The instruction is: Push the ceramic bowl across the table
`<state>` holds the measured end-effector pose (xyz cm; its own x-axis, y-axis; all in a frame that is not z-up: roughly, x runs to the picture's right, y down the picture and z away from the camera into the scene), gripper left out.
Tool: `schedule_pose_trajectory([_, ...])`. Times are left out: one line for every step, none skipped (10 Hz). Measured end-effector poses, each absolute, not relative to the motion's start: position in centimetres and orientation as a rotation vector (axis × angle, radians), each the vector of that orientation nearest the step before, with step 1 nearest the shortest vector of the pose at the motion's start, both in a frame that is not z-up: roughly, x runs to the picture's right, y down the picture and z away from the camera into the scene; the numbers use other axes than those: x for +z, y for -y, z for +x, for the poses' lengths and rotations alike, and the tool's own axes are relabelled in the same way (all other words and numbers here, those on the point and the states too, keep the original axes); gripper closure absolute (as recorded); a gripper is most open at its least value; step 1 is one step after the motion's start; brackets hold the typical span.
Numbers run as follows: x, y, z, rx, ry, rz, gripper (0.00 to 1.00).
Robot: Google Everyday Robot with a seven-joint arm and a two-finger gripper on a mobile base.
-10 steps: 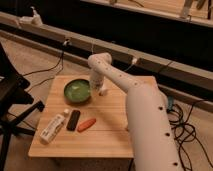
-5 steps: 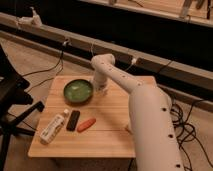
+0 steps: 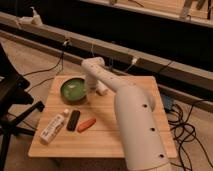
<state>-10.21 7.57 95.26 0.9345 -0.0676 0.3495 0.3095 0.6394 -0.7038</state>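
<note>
A green ceramic bowl (image 3: 73, 88) sits on the far left part of the wooden table (image 3: 135, 92). My white arm reaches over the table from the front right and bends down at the bowl. The gripper (image 3: 91, 90) is low, right at the bowl's right rim, and seems to touch it. The arm's wrist hides part of the gripper.
A white bottle (image 3: 52, 129), a black bar (image 3: 73, 120) and an orange carrot-like item (image 3: 86, 124) lie on the front left of the table. A black chair (image 3: 12, 95) stands to the left. Cables (image 3: 187, 132) lie on the floor at right. A long rail (image 3: 150, 60) runs behind.
The arm's wrist has shifted slightly to the left at the bowl's right rim, and the bowl sits a little further left. The other items have not moved.
</note>
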Motion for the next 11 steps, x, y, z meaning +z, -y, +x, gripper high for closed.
schedule_pose_trajectory([95.4, -7.8, -10.9, -0.233, 0.317, -0.851, 1.0])
schedule_pose_trajectory([95.3, -7.4, -11.6, -0.237, 0.335, -0.833, 1.0])
schedule_pose_trajectory([94.8, -6.7, -12.3, -0.239, 0.359, -0.802, 1.0])
schedule_pose_trajectory([94.1, -5.9, -12.9, -0.239, 0.385, -0.77, 1.0])
schedule_pose_trajectory([93.2, -5.1, -13.4, -0.241, 0.411, -0.735, 1.0])
schedule_pose_trajectory([92.7, -4.6, -13.7, -0.242, 0.426, -0.711, 1.0])
schedule_pose_trajectory([92.0, -4.1, -13.9, -0.242, 0.443, -0.682, 0.98])
schedule_pose_trajectory([91.6, -3.9, -13.8, -0.236, 0.438, -0.682, 0.9])
schedule_pose_trajectory([91.4, -4.3, -13.5, -0.239, 0.431, -0.705, 0.8])
schedule_pose_trajectory([91.7, -5.0, -13.5, -0.245, 0.426, -0.716, 0.71])
schedule_pose_trajectory([92.0, -5.1, -13.8, -0.243, 0.428, -0.714, 0.69])
